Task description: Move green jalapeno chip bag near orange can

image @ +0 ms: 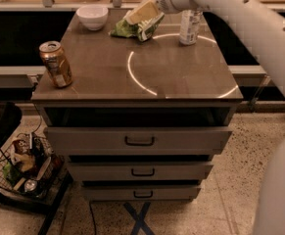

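The green jalapeno chip bag (128, 31) lies crumpled at the back middle of the table top, just right of the white bowl (92, 16). The orange can (57, 64) stands upright near the table's front left corner, far from the bag. My gripper (136, 16) reaches in from the upper right on the white arm and is still well above the bag, covering part of it. It does not touch the bag.
A white can (190, 26) stands at the back right, beside the arm. The table (181, 77) is a drawer cabinet with a bright ring of light on its top. A wire basket of clutter (22, 165) sits in a black frame at the left.
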`<state>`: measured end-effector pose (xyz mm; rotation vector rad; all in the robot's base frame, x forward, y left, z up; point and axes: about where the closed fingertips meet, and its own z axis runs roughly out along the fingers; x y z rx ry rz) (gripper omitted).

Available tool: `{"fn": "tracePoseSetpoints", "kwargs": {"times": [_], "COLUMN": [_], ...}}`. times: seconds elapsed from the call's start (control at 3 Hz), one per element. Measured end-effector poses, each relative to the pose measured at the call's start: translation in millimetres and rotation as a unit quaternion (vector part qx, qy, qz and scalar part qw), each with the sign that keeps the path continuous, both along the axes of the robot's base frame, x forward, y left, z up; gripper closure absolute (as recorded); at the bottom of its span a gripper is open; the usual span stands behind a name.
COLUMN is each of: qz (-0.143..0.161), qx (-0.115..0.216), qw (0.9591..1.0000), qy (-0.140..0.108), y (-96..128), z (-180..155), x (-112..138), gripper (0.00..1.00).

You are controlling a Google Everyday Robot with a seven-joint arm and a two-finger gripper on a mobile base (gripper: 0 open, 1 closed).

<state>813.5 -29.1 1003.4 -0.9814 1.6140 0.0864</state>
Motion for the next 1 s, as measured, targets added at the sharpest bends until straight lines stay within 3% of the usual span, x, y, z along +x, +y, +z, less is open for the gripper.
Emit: {"fn": "tracePoseSetpoints", "kwargs": {"times": [0.33,1.0], "qz": [0.014,0.038], "qx": [-0.002,0.005], "qw": [0.9998,0.9974], "qy": [0.012,0.061], "y": [23.0,50.0], "z": [-22.6,-74.5], "x": [27.1,75.5], "gripper": [0.0,0.0]}}
